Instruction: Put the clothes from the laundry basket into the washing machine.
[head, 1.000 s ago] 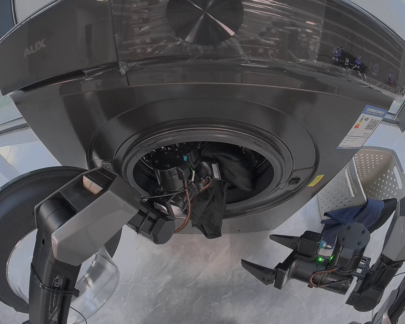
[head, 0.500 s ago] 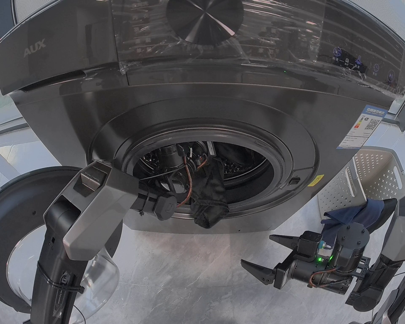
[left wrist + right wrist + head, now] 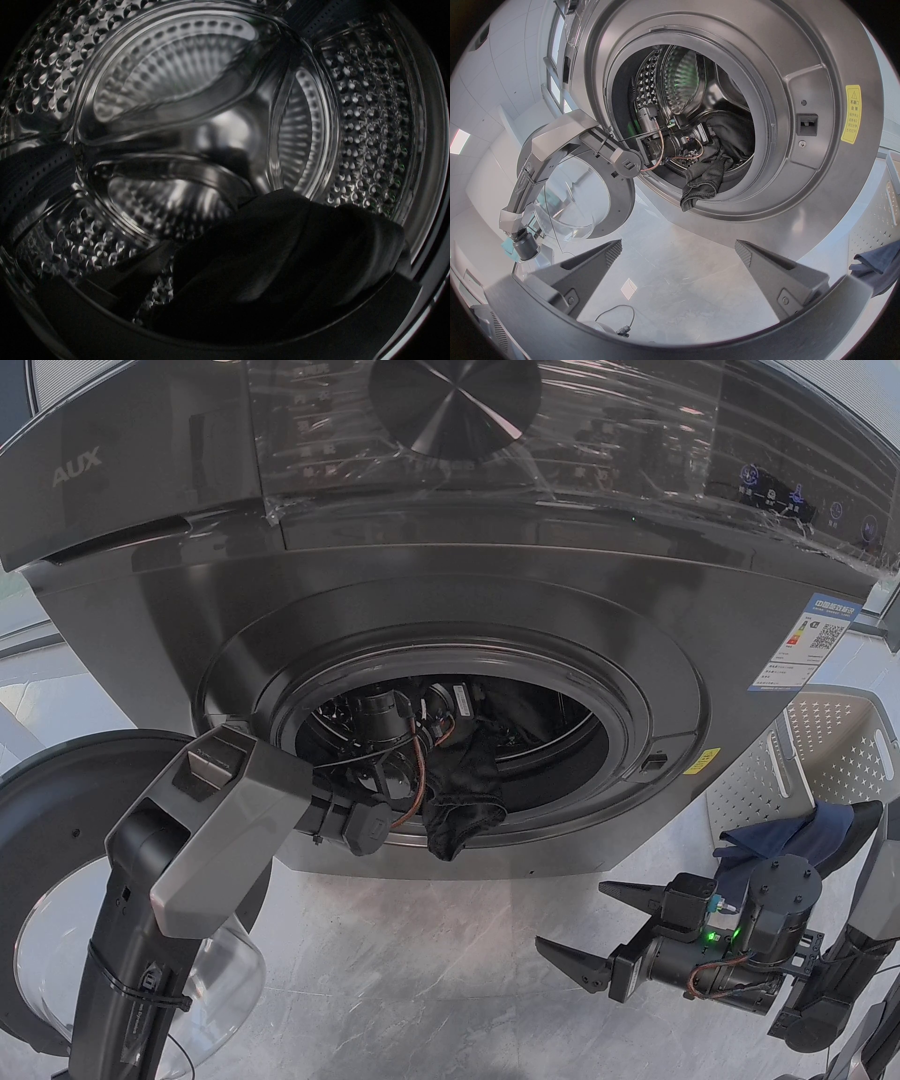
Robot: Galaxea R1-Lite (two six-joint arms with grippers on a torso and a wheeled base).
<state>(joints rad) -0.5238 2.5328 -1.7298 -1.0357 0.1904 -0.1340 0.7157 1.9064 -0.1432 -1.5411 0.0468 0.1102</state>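
The washing machine (image 3: 450, 585) stands with its round opening facing me. My left arm reaches through that opening, and my left gripper (image 3: 439, 714) is inside the steel drum (image 3: 187, 93). A black garment (image 3: 459, 801) lies bunched around it and hangs out over the lower rim of the opening. The same garment (image 3: 281, 262) fills the drum's near floor, and it drapes over the rim (image 3: 703, 180) in the right wrist view. My right gripper (image 3: 574, 917) hovers open and empty above the floor, below and right of the opening. Its two dark fingers (image 3: 590, 267) point toward the machine.
The machine's glass door (image 3: 56, 829) is swung open at the left, behind my left arm. A white perforated laundry basket (image 3: 844, 744) stands to the right of the machine, with a dark blue garment (image 3: 797, 838) hanging over its edge. Grey floor (image 3: 422, 969) lies in front.
My left arm has pushed deeper into the drum, and the hanging end of the black garment has risen toward the rim. The right arm has not moved.
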